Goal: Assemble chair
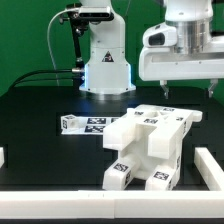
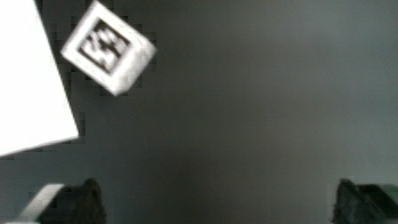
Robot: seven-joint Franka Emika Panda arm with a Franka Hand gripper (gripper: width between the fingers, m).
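Several white chair parts with black marker tags lie bunched together (image 1: pixel 150 140) on the black table, toward the exterior view's right. A small white tagged piece (image 1: pixel 85 123) lies apart on their left. My gripper (image 1: pixel 166 90) hangs above bare table beside the pile, touching nothing. In the wrist view the gripper (image 2: pixel 221 205) is open wide and empty, with only the dark fingertips (image 2: pixel 71 200) showing at the frame's edge. A white part with a tag (image 2: pixel 107 45) and a flat white face (image 2: pixel 27 95) lie below it, off to one side.
The arm's white base (image 1: pixel 105 65) stands at the back middle with black cables on its left. A white bar (image 1: pixel 210 165) lies at the table's right edge and another white piece (image 1: pixel 3 157) at the left edge.
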